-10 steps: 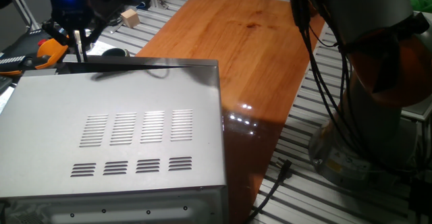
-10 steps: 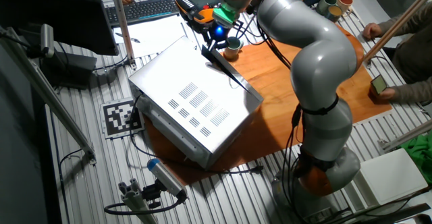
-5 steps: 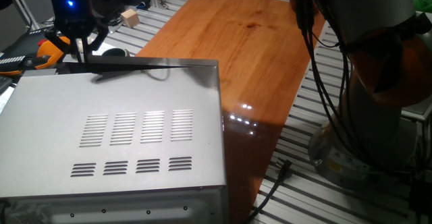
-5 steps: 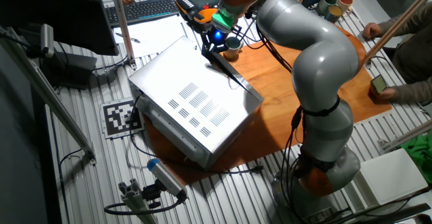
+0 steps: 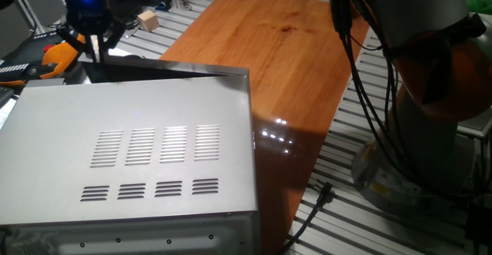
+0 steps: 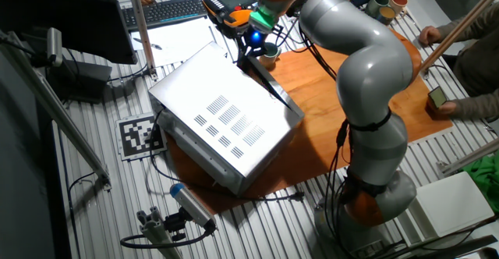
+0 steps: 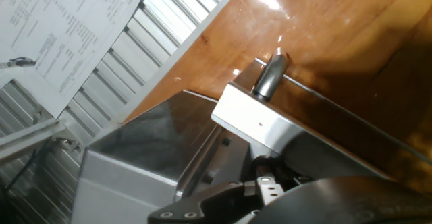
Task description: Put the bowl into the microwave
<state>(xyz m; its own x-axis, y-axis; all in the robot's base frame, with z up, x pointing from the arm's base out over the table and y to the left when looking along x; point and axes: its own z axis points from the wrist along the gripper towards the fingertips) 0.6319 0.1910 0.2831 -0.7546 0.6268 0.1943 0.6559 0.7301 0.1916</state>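
Note:
The microwave [image 5: 138,155] fills the near left of one fixed view, vent slots in its top. It also shows in the other fixed view [image 6: 222,118]. Its dark door [image 6: 267,82] stands ajar at the far side. My gripper [image 5: 91,46], with a blue light above it, hangs at the door's top edge near its left corner. Its thin fingers stand close together, and I cannot tell whether they hold anything. The hand view shows the door's silver handle [image 7: 270,75] on a white mount. The bowl [image 6: 270,51] stands on the wooden table just behind the door, beside my gripper.
The wooden table [image 5: 277,48] stretches to the right of the microwave. A pale wooden cube [image 5: 148,20] lies at the back. An orange pendant [image 6: 230,13], papers and a keyboard [image 6: 168,9] lie beyond the microwave. Cables [image 5: 365,78] hang by the arm's base.
My gripper has moved a little away, and the door's top edge has shifted with it. The microwave body and the bowl have not moved.

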